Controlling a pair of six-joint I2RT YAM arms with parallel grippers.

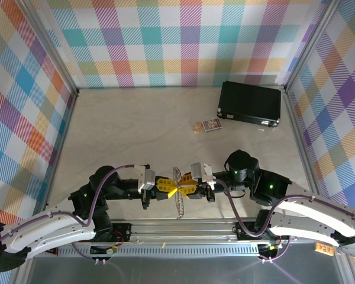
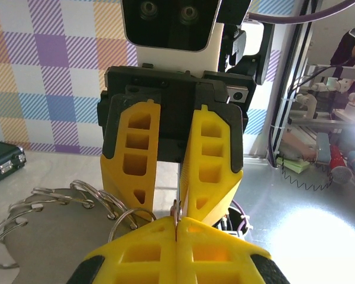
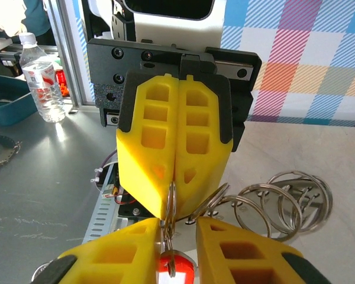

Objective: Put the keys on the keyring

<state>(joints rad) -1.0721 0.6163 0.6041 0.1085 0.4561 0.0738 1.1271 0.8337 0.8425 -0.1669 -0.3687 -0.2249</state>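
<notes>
The keyring (image 1: 178, 204) hangs just below centre of the top view, where your left gripper (image 1: 170, 189) and right gripper (image 1: 183, 189) meet tip to tip. From the left wrist, the keyring (image 2: 77, 201) fans out lower left; the left gripper (image 2: 176, 234), bottom centre, is pressed together on one of its loops. From the right wrist, the keyring (image 3: 186, 273) shows its metal loops bottom centre, between the parted fingers of the right gripper (image 3: 178, 228); you cannot tell whether they pinch it.
</notes>
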